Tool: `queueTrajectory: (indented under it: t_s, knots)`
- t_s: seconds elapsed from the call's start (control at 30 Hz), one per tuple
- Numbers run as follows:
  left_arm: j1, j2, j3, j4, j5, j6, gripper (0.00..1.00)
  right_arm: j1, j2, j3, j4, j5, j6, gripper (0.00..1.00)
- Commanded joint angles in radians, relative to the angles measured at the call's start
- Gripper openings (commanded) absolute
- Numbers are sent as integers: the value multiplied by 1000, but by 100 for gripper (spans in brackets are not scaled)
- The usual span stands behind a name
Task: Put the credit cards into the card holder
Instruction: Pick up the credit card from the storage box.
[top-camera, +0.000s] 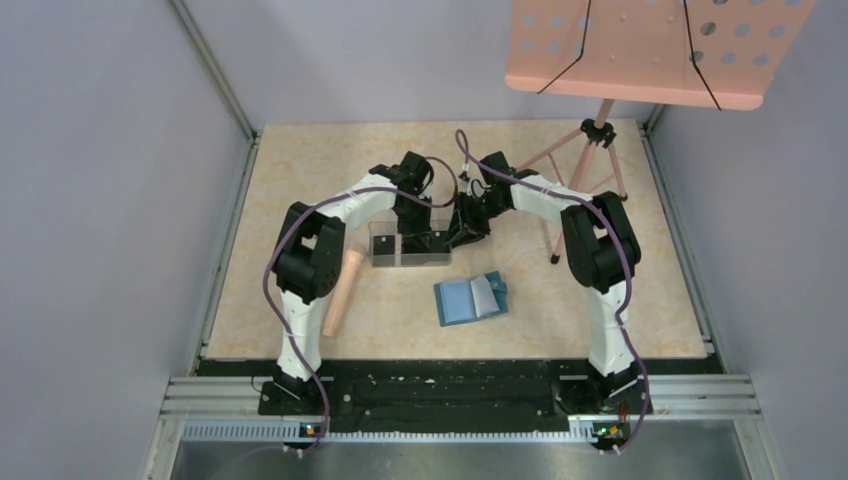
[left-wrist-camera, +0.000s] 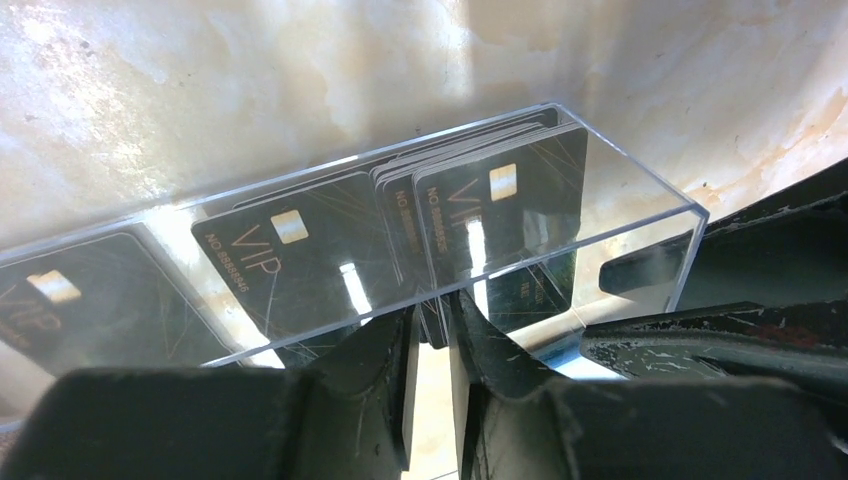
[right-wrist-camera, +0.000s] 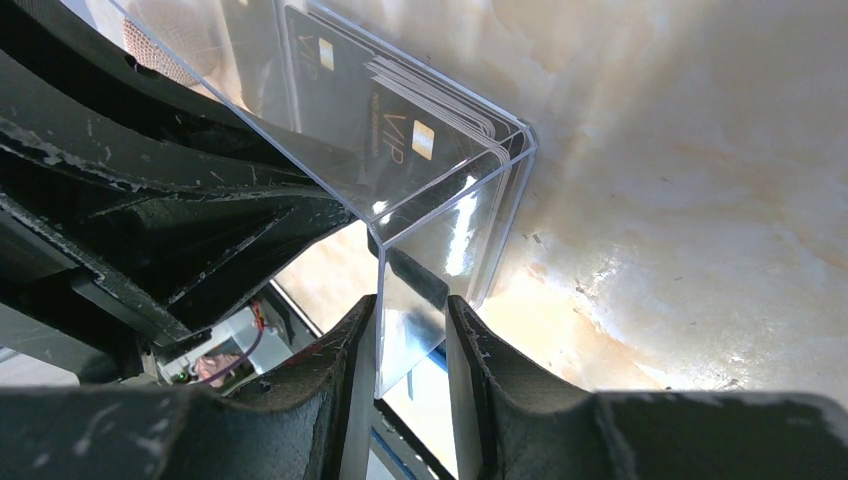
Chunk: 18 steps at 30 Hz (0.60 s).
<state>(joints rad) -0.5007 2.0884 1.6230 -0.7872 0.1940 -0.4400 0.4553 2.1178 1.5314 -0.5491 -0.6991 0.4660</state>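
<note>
Card-picking step: my left hand (left-wrist-camera: 432, 335) pinches the credit cards (left-wrist-camera: 480, 215) standing inside the clear box (left-wrist-camera: 640, 230), and my right hand (right-wrist-camera: 412, 335) clamps the box's end wall. Next, I judge, lift one card out toward the open card holder (top-camera: 470, 298), just in front of the box.

**White shells, black joints, purple cables**

We see two arms of one make. The left arm (top-camera: 293, 325), in the left half of the top view, and the right arm (top-camera: 605, 330), in the right half, each have white link shells between bulky black joint housings. A purple cable (top-camera: 273, 250) trails along the left arm, and a second purple cable (top-camera: 460, 145) along the right. Both bases (top-camera: 285, 392) are black. In the wrist views, the left fingers (left-wrist-camera: 370, 380) and right fingers (right-wrist-camera: 340, 390) are matte black, scuffed with pale scratches and flecks.
</note>
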Motion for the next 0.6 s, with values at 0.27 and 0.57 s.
queueTrajectory:
  t_s: [0.27, 0.57]
  knots:
    - [-3, 19, 32, 44, 97, 0, 17, 11, -48, 10, 35, -48, -2, 29]
    - [-4, 4, 50, 58, 117, 5, 8, 12, -48, 11, 34, -47, -3, 29]
